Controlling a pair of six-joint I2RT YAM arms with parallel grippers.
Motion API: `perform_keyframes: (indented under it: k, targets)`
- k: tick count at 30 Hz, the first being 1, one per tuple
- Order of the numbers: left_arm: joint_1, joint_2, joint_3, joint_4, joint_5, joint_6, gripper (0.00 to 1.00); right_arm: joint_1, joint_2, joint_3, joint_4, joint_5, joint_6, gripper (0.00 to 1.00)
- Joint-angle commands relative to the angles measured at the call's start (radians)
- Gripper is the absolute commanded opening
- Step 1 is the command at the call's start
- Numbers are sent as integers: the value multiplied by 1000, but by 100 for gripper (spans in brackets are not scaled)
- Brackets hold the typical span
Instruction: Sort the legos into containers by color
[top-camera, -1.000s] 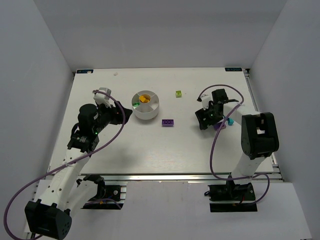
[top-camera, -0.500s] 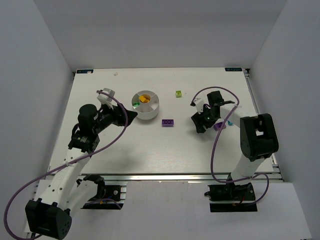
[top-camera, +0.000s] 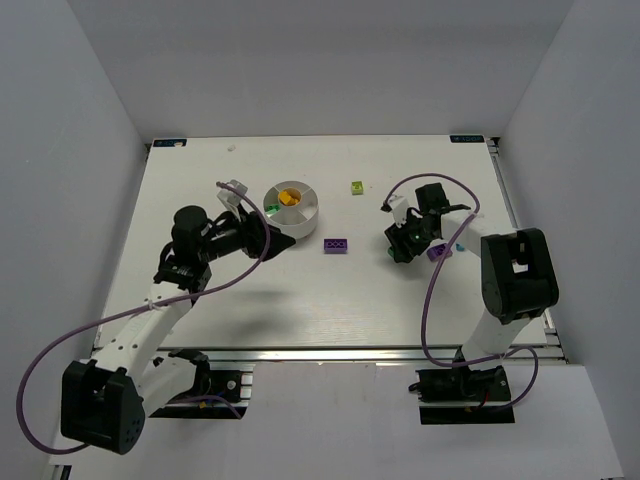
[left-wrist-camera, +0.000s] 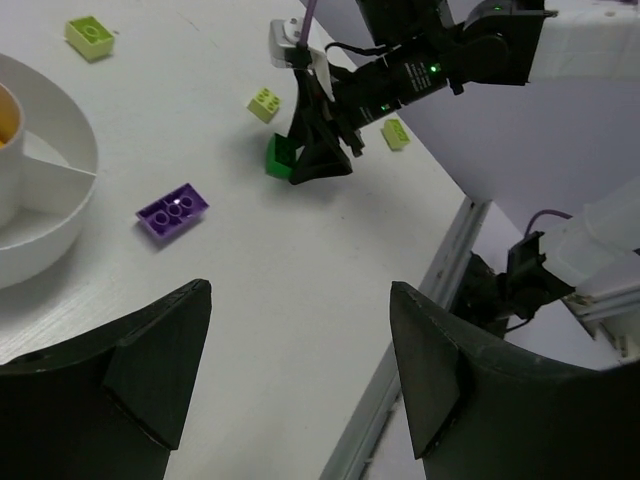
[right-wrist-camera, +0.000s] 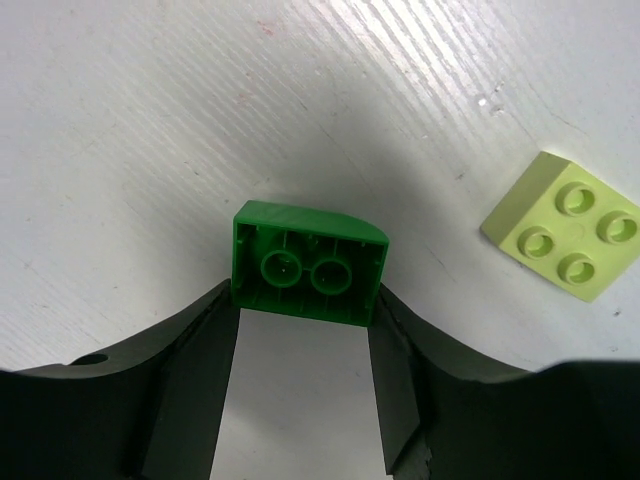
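Note:
In the right wrist view a dark green lego (right-wrist-camera: 308, 262) lies on its side, hollow underside towards the camera. My right gripper (right-wrist-camera: 303, 312) is shut on it, a fingertip pressed on each lower corner. A lime lego (right-wrist-camera: 562, 238) lies apart on the right. From above, the right gripper (top-camera: 400, 246) points down at the table's right part. The containers are one round white dish (top-camera: 305, 222) with orange pieces in its centre. My left gripper (top-camera: 270, 238) stands open and empty at the dish's near-left side. A purple lego (top-camera: 336, 244) lies right of the dish.
A lime lego (top-camera: 356, 187) sits behind the purple one. Purple (top-camera: 437, 253) and cyan (top-camera: 460, 245) legos lie just right of the right gripper. The left wrist view shows the dish rim (left-wrist-camera: 70, 150), the purple lego (left-wrist-camera: 173, 211) and the table's edge rail (left-wrist-camera: 440, 260).
My left gripper has swung right, up to the dish. The right gripper has shifted slightly left and its fingers have closed onto the dark green lego.

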Motion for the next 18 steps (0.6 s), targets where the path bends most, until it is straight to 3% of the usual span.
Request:
perform_keyframes:
  k: [1,9,18]
  targets:
    - [-30,28,5,89,73,-87,82,0,-59,-5,7,-94,-23,37]
    - [-154,203,133,11,18,-279,82,50,-366,-71,-98,-509,-212,32]
    - [-297,395,275,-17,-108,-344,83,181,-522,-72,-53,-535,-165,32]
